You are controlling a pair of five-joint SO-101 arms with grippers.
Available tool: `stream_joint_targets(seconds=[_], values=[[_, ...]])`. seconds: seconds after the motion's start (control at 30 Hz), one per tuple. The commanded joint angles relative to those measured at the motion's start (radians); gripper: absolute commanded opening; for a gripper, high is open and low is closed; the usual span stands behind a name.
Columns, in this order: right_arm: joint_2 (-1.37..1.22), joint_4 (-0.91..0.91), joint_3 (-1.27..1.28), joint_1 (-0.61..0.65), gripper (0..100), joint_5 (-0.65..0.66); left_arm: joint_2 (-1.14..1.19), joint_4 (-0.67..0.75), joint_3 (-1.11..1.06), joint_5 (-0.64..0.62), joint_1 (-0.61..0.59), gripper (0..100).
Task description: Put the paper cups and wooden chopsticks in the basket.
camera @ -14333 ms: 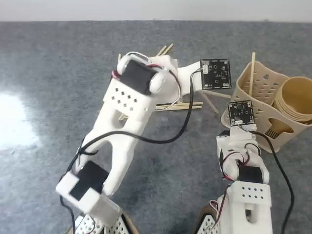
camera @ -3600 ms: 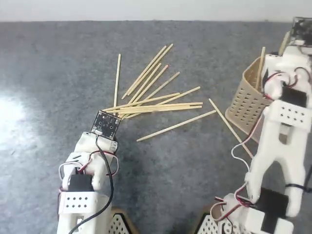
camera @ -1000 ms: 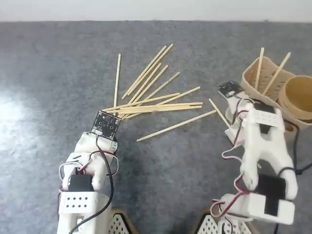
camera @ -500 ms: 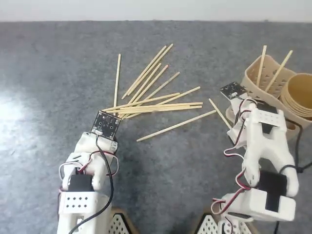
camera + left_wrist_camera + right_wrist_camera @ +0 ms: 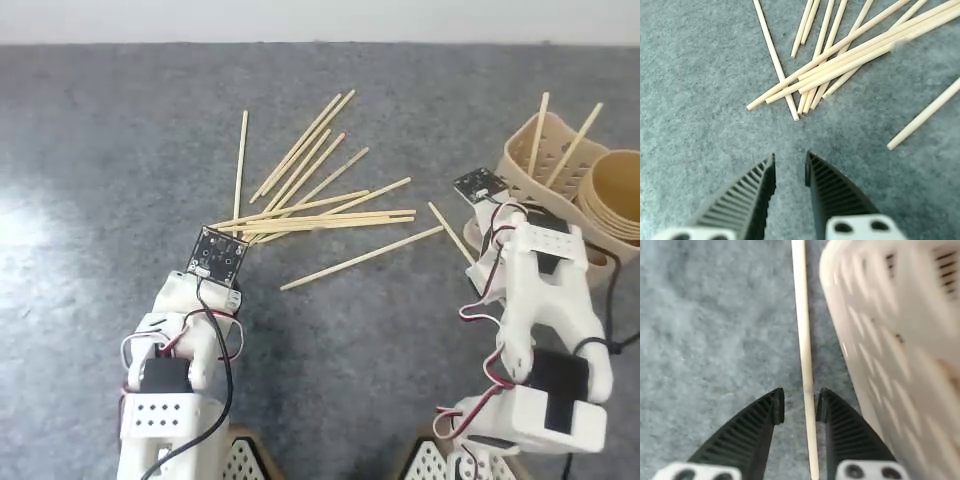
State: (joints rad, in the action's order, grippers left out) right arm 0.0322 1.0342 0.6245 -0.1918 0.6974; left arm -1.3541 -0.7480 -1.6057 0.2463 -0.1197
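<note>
Chopsticks (image 5: 300, 205) lie fanned in a loose pile at mid-table, on the far side of the left claw (image 5: 790, 157). That claw's jaws stand slightly parted with nothing between them. The nearest stick ends lie just ahead of its tips, not touching.

A single chopstick (image 5: 802, 340) lies flat just beside the left wall of the basket (image 5: 890, 330). The right claw (image 5: 800, 392) is parted astride it, with a gap showing on each side of the stick.

The basket stands at the far right of the table (image 5: 100, 150). Two sticks (image 5: 540, 125) lean up out of it beside stacked paper cups (image 5: 612, 190). A stray stick (image 5: 360, 258) lies on the near side of the pile, between the two arms.

Grey surface stretches left of the pile and back to the table's far edge.
</note>
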Motion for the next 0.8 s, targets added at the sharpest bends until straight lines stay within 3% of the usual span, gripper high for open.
stream_joint_targets(seconds=[0.0, 0.43, 0.6, 0.77], values=[[0.002, -0.008, -0.043, -0.015, 11.2, -0.011, -0.006, 0.029, 0.007, -0.011, -0.002, 10], [0.004, -0.081, 0.074, -0.018, 11.0, 0.044, -0.006, 0.028, 0.007, -0.011, -0.002, 10], [0.004, -0.081, 0.074, -0.019, 0.2, 0.041, -0.006, 0.026, 0.007, -0.011, -0.002, 10], [0.013, -0.082, 0.074, -0.016, 0.8, 0.040, -0.006, 0.026, 0.007, -0.011, -0.002, 10]])
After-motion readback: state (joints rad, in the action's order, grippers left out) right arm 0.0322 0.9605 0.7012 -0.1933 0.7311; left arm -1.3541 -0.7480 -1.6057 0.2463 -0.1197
